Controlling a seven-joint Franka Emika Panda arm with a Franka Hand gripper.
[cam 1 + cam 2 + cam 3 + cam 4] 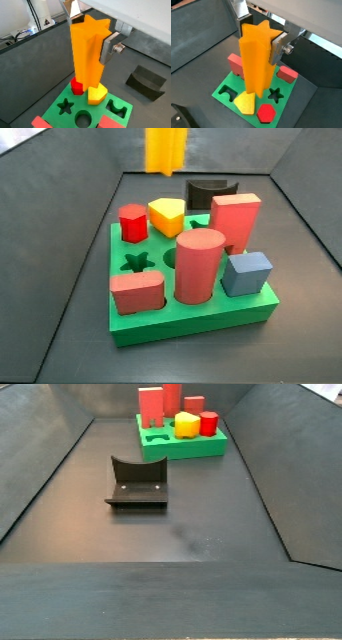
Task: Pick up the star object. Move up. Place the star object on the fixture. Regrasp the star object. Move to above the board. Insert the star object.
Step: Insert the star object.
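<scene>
Hovering the gripper (92, 37) above the board (67, 117), I'm gripping the star object (88, 50) upright between the fingers (109, 49). Looks like I'm needing to line it up over the star hole (65, 106) before lowering.

This is a robotics lab set up for insertion trials. The work area is a dark grey enclosure (201, 534) with a flat floor and sloping walls, seen in both side views. On its floor stand purpose-made test pieces: a bright green board (201, 318) with shaped holes and coloured pegs, and a black fixture (136, 482) on a base plate. In a wrist view, cables and equipment (27, 31) lie beyond the enclosure's edge beside a white wall. The gripper (261, 37), with flat silver fingers (281, 46), holds the orange star object (256, 60) above the board.
</scene>
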